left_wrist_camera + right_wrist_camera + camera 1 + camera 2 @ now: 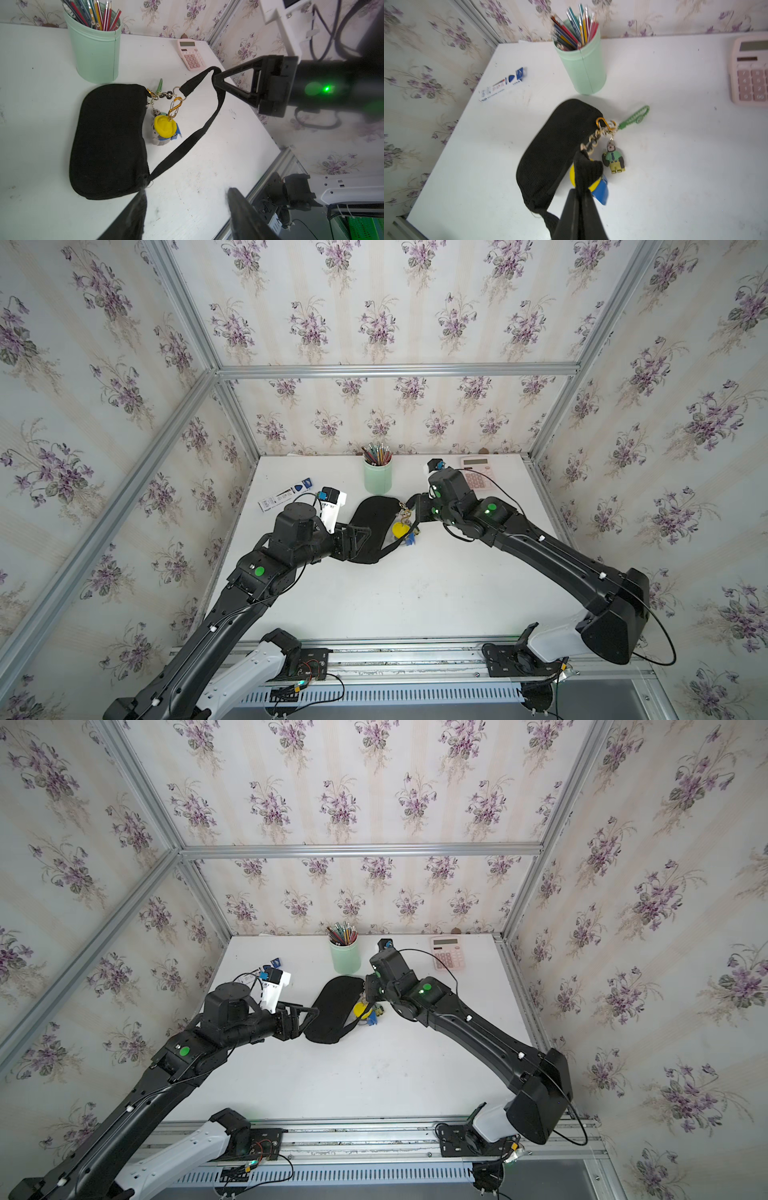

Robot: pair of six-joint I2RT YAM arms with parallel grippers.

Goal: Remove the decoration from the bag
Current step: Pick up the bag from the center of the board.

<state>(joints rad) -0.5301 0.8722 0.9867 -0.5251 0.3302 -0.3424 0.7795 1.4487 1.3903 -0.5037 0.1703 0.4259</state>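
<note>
Two pincers bracket the bag (554,149): the right pincer (581,190) pinches the strap (586,170) just beside the decoration (629,121), which is clipped at the bag's far corner with its cord pointing away. The left pincer (187,190) hangs spread, farther off.

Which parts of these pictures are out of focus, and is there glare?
Both top views: even light, little glare, the bag sharp. Left wrist view: the left gripper, close up, is blurred; a green light on the right arm flares. Right wrist view: the right gripper, shut on the strap, is blurred; the calculator looks soft.
</note>
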